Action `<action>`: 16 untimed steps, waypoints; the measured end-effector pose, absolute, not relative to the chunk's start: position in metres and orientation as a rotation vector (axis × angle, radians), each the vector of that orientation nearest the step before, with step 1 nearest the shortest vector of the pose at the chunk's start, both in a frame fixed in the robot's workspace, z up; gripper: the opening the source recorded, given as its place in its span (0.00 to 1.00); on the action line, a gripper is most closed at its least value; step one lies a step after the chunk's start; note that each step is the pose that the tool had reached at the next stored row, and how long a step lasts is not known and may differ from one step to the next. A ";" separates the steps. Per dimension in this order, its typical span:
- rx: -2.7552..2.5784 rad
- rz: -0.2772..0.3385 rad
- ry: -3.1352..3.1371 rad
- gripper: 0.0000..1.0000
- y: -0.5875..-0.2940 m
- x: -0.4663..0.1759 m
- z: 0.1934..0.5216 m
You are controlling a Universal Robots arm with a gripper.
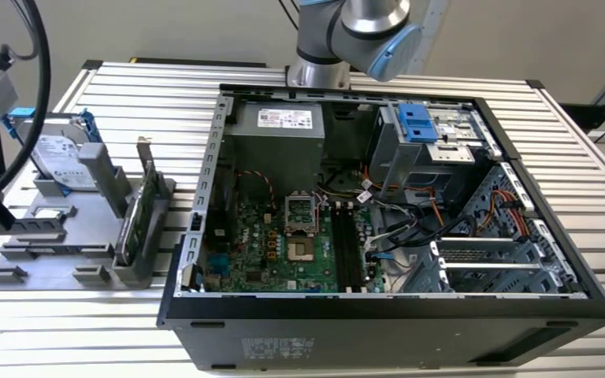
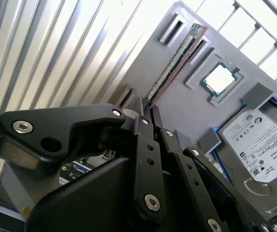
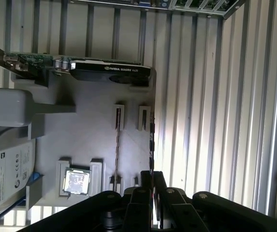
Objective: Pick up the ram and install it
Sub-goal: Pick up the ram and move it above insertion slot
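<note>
Over the holder (image 3: 80, 140), the downward-pointing pincer (image 3: 153, 178) seemingly clamps the ram (image 3: 151, 145).

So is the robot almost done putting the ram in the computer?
Not really, it's near the start. Nothing looks finished: the ram is held above the grey holder. In hand: the tool grips the ram's near end. Left: the ram isn't in the computer, whose memory slots look empty.
</note>
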State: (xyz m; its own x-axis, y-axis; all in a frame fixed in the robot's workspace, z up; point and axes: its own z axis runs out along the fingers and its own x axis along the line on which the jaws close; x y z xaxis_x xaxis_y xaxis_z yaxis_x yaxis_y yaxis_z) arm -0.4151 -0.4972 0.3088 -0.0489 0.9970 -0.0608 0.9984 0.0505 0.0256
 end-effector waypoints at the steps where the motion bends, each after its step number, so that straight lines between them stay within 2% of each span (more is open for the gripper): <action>1: 2.123 -0.036 2.231 0.00 -0.497 -0.415 0.309; 16: 2.123 -0.036 2.231 0.00 -0.497 -0.415 0.315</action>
State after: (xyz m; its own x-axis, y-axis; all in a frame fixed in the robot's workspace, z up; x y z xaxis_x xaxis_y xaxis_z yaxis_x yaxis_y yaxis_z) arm -0.4151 -0.4972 0.3153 -0.0489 0.9969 -0.0608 0.9984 0.0506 0.0256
